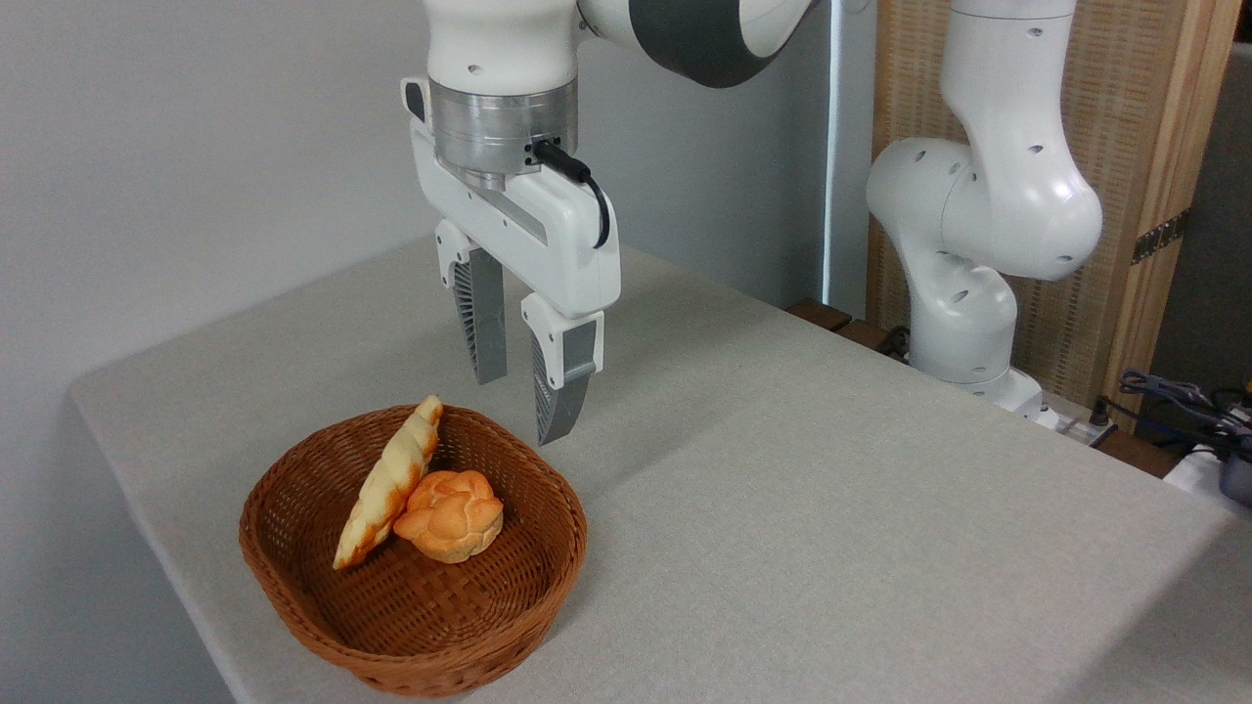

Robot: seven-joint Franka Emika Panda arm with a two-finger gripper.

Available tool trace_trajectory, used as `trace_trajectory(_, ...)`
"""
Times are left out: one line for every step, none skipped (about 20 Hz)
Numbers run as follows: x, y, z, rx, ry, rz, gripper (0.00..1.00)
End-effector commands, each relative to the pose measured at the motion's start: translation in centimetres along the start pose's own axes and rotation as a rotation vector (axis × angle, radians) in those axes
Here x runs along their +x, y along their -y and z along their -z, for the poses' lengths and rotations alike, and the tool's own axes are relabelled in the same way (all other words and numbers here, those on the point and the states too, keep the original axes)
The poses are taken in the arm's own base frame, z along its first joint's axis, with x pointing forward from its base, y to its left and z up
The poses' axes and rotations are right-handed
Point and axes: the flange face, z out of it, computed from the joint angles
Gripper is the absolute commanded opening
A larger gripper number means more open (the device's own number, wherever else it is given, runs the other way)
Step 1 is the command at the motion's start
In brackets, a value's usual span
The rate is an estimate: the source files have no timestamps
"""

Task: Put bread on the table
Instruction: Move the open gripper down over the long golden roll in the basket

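- The bread point(389, 483), a long braided loaf, is seen inside the wicker basket point(293, 577), propped on edge against the basket's left wall, with its far tip poking above the rim.
- A small round knotted roll point(451, 514) is found just to the right of the loaf, touching it (only the roll lies on the basket floor).
- The basket is placed at the near left part of the tabletop point(831, 489), which is covered in pale grey-beige cloth.
- The gripper point(523, 406) is held above the far rim of the basket, pointing down, clear of both loaves.
- The jaws are fully open, and nothing is held between them.
- The arm's base point(968, 293) is mounted at the far right.
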Motion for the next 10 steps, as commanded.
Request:
trace_trajectory(1.0,0.1,-0.3,-0.001,-0.039,0.034,1.0)
trace_trajectory(1.4,0.1,-0.5,0.003,-0.054,0.067,1.0)
trace_trajectory(2.1,0.0,-1.0,0.004,-0.065,0.096,1.0)
trace_trajectory(2.6,-0.1,-1.5,0.005,-0.068,0.119,1.0)
trace_trajectory(3.2,-0.4,-1.7,0.006,-0.081,0.138,1.0)
trace_trajectory(3.6,-0.5,-2.1,0.0,-0.087,0.164,1.0)
trace_trajectory(4.6,-0.8,-3.1,-0.01,-0.096,0.193,1.0)
trace_trajectory(5.4,-1.2,-3.5,-0.008,-0.108,0.219,1.0)
trace_trajectory(5.7,-1.0,-4.0,-0.007,-0.124,0.275,1.0)
trace_trajectory(6.2,-0.9,-4.4,-0.009,-0.143,0.336,1.0)
